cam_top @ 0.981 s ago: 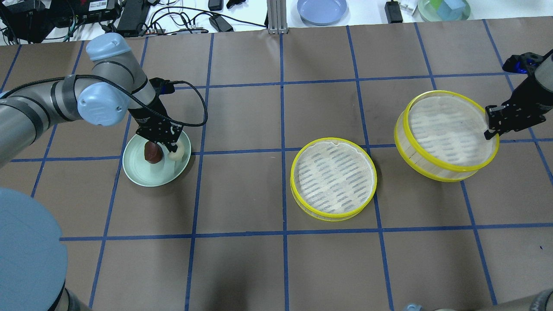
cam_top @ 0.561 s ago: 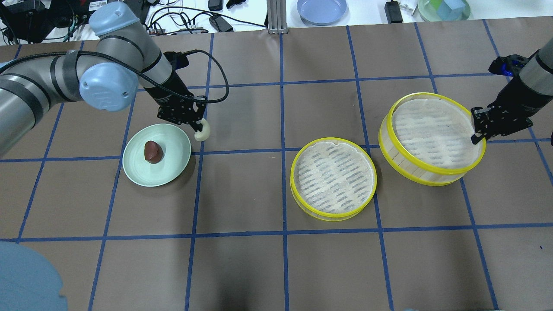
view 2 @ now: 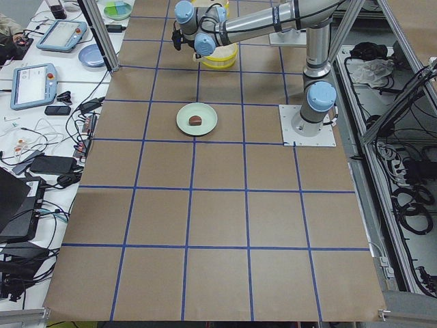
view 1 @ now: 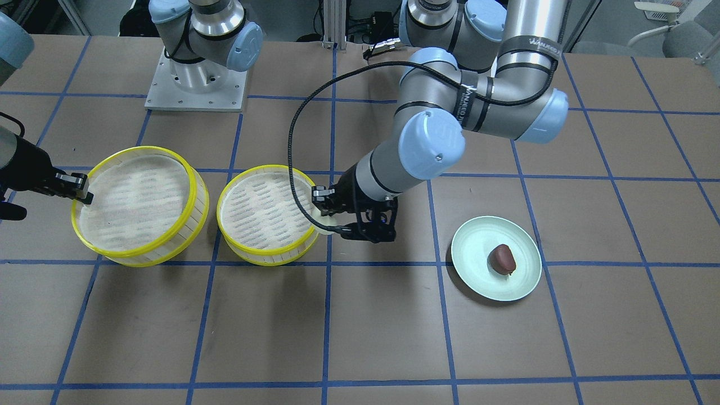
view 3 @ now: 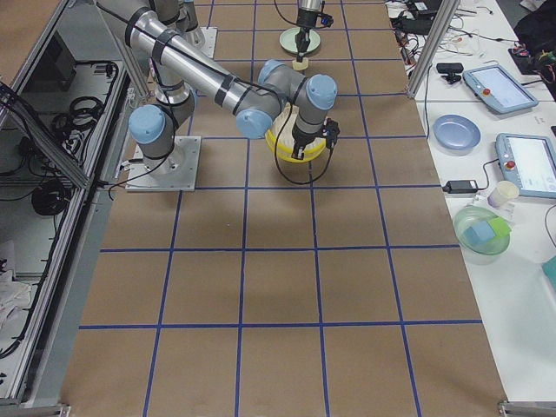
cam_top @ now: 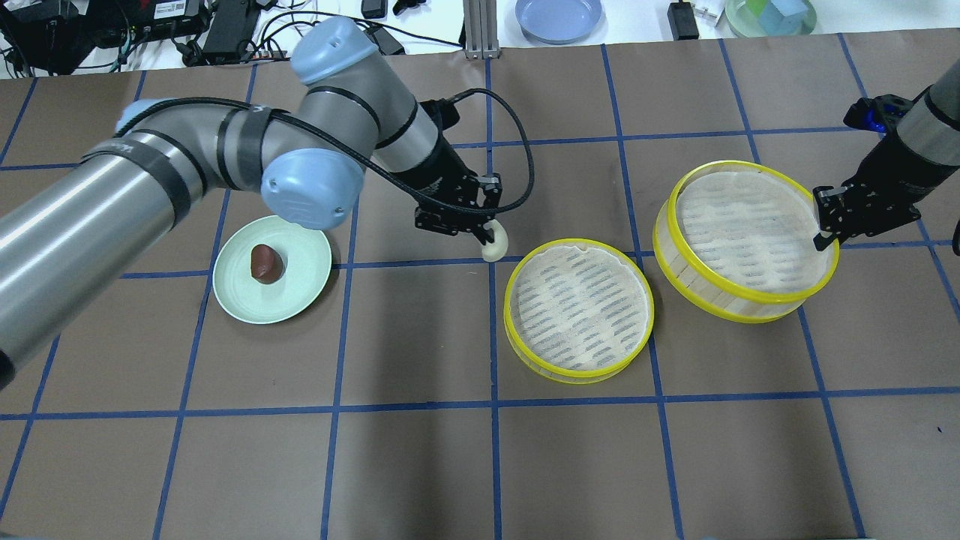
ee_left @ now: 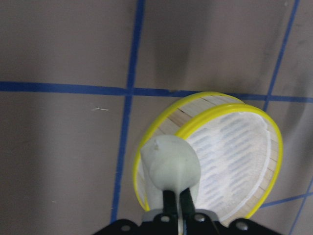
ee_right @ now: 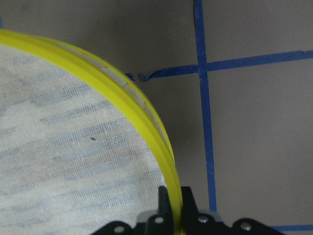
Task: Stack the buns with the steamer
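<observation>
My left gripper (cam_top: pixel 491 236) is shut on the cream-white bun (cam_top: pixel 496 244) and holds it above the table, just left of the middle steamer tier (cam_top: pixel 577 375). The left wrist view shows the bun (ee_left: pixel 168 164) between the fingers, with that tier's rim (ee_left: pixel 215 95) below it. The dark reddish-brown bun (cam_top: pixel 265 264) lies on the pale green plate (cam_top: pixel 300 300). My right gripper (cam_top: pixel 821 238) is shut on the yellow rim of the second steamer tier (cam_top: pixel 750 313), which is tilted; the right wrist view (ee_right: pixel 146 112) shows the rim between the fingers.
A blue plate (cam_top: pixel 559 16), a green bowl with cubes (cam_top: pixel 770 16), cables and electronics (cam_top: pixel 225 30) lie beyond the table's far edge. An aluminium post (cam_top: pixel 475 30) stands at the far middle.
My left gripper lifted the cream-white bun off the green plate and carried it right, up to the middle steamer tier. My right gripper shifted its tilted tier slightly left.
</observation>
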`<action>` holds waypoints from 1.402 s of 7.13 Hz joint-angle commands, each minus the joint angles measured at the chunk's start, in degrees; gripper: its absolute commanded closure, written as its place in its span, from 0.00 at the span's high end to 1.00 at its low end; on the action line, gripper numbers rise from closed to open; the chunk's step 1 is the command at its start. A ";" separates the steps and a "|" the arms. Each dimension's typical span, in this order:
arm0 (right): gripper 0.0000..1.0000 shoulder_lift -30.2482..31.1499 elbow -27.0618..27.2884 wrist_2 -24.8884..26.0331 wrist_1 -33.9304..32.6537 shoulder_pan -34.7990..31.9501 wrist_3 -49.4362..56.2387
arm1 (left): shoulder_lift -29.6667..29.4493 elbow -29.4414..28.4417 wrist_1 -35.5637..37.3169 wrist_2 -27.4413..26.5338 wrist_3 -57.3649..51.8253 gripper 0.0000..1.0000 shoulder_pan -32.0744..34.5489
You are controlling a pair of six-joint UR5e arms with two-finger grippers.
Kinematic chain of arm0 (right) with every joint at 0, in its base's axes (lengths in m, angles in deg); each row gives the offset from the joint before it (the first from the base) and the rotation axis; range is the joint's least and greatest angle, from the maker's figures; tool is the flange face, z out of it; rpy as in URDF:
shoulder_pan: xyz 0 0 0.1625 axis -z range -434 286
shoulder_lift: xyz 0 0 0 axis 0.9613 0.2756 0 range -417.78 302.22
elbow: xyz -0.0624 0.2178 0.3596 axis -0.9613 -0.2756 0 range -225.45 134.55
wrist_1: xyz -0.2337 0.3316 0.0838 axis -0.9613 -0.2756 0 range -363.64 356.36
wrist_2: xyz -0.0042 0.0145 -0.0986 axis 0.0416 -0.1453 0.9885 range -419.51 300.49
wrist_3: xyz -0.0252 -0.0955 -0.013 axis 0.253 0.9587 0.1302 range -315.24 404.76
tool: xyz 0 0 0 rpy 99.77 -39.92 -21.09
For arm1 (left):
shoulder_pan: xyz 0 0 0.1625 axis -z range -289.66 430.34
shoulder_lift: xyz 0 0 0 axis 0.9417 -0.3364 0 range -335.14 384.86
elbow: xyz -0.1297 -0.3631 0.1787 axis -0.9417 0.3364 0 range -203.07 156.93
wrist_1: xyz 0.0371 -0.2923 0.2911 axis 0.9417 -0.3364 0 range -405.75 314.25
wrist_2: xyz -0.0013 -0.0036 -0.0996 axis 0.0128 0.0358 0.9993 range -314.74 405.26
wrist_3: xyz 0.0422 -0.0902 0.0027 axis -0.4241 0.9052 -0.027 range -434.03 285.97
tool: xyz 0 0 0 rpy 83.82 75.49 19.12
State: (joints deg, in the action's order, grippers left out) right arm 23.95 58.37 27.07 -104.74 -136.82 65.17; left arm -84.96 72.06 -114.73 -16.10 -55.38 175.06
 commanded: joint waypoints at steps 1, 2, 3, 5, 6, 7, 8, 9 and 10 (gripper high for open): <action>0.00 0.00 0.32 0.08 0.03 -0.11 -2.63 | -1.18 2.50 1.13 2.82 1.03 0.00 3.65; 0.00 0.35 0.93 0.69 -0.06 -1.07 -3.96 | -1.36 5.22 2.43 2.74 0.86 0.00 4.09; 0.00 0.53 1.03 1.22 -0.14 -2.12 -5.71 | -1.79 5.85 2.71 2.65 0.86 0.00 4.09; 0.00 1.84 1.55 1.57 -0.06 -5.36 -10.54 | -2.76 5.60 2.97 2.65 0.94 0.50 4.09; 0.00 2.11 1.64 2.36 -0.06 -8.08 -15.26 | -2.76 5.60 2.89 2.56 0.77 0.61 4.00; 0.00 2.29 1.64 2.80 -0.06 -11.33 -18.96 | -2.76 5.42 2.89 2.47 0.86 0.79 4.00; 0.00 2.55 1.64 3.33 -0.06 -13.97 -21.78 | -2.42 4.99 2.97 2.39 0.77 0.93 4.00; 0.00 2.55 1.73 4.98 -0.14 -17.57 -26.08 | -0.76 3.07 2.19 -5.79 -0.01 1.00 1.65; 0.00 2.47 1.73 5.70 -0.41 -21.34 -27.34 | 0.47 0.96 -1.12 -10.75 -0.46 1.00 -2.37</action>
State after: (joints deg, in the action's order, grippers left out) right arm 26.43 60.07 31.64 -104.92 -153.76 40.62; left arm -85.94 75.21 -113.19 -20.70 -55.27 176.37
